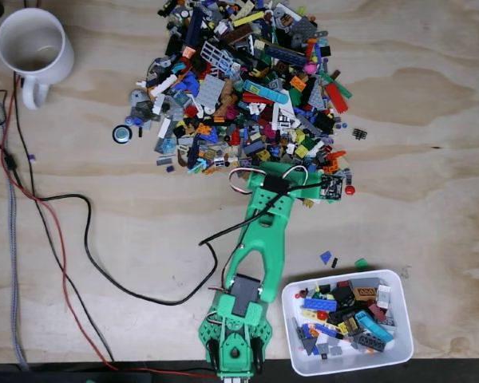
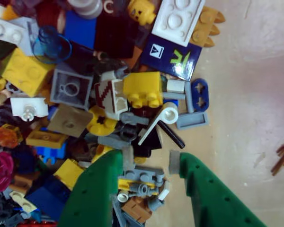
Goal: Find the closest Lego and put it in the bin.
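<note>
Two green fingers (image 2: 97, 189) of the gripper (image 2: 146, 163) are partly open over the Lego pile (image 1: 247, 88).

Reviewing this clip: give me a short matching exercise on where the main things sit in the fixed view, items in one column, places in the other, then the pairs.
Items:
1. white mug
2. bin
3. Lego pile
4. gripper

Places in the fixed view:
A. bottom right, holding bricks
B. at the pile's lower edge
C. top left corner
D. top centre, spread on the wood

Pairs: 1-C, 2-A, 3-D, 4-B
</note>
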Robot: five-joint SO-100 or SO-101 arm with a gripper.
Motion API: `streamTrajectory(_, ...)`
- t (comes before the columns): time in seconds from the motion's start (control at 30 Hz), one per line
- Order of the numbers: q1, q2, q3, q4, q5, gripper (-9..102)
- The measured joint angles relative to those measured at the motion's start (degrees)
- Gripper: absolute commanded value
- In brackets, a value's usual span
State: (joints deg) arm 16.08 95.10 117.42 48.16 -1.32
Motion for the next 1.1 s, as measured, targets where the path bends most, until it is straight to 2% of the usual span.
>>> streamTrajectory(0.37, 1.23, -2.55, -0.09, -2.81, -0.97, 10)
streamTrajectory(0.53, 1.23, -3.69, 0.0, -4.31, -1.32, 0)
streamTrajectory(0.83, 1.14, -4.75, -0.09, -4.75, -2.11, 0)
streamTrajectory(0.97, 0.44, -4.83, -3.96, 1.67, -4.39, 0)
streamTrajectory(1.1, -1.67, -3.6, -12.83, 12.92, -10.37, 0)
